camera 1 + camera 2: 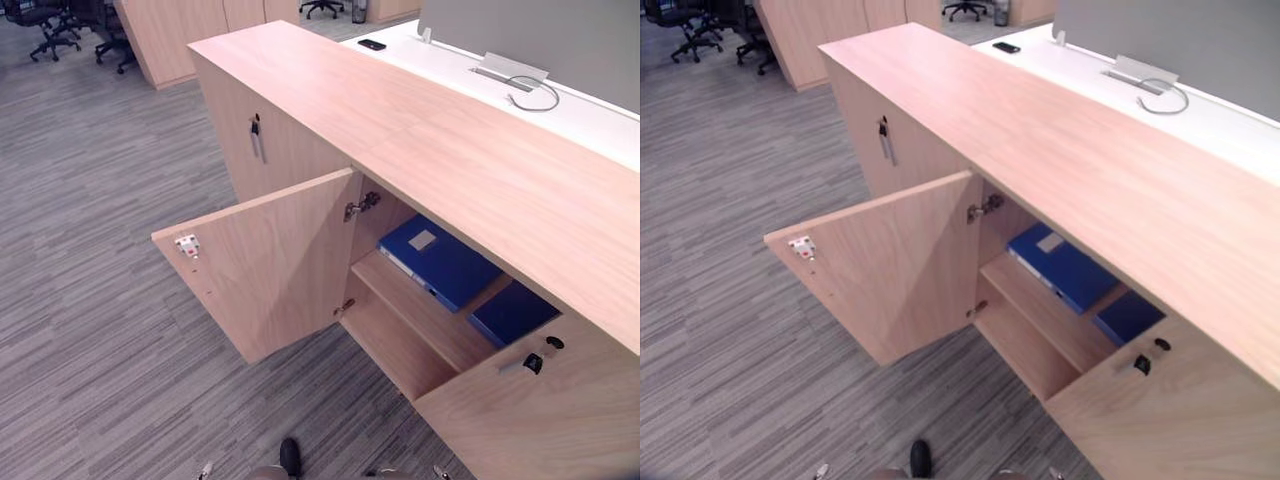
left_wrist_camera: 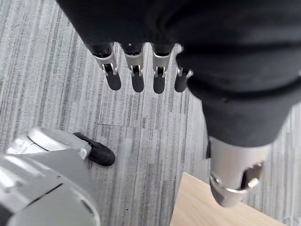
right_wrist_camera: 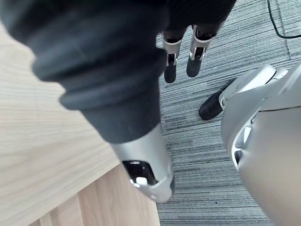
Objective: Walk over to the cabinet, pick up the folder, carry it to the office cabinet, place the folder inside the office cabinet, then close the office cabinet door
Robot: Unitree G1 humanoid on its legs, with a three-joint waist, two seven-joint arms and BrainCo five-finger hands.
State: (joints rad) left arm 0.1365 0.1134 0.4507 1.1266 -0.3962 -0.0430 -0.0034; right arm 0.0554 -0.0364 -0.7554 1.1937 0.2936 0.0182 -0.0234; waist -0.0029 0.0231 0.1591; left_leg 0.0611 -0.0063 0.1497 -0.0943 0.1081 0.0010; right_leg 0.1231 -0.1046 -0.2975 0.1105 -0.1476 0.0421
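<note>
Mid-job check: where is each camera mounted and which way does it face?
Left eye view: head, looking down at the office cabinet, its open door, a blue folder and a second folder inside.
Right eye view: head, slightly aside, same scene.
Left wrist view: left wrist, looking past left hand, fingers straight, to carpet.
Right wrist view: right wrist, past right hand, fingers straight, to carpet.
Shared: eye views share the cabinet; wrist views the carpet.

A blue folder [image 1: 445, 265] with a pale label lies flat at the left end of the shelf [image 1: 420, 322] inside the wooden office cabinet [image 1: 400, 120]. Its door [image 1: 270, 270] stands wide open.
</note>
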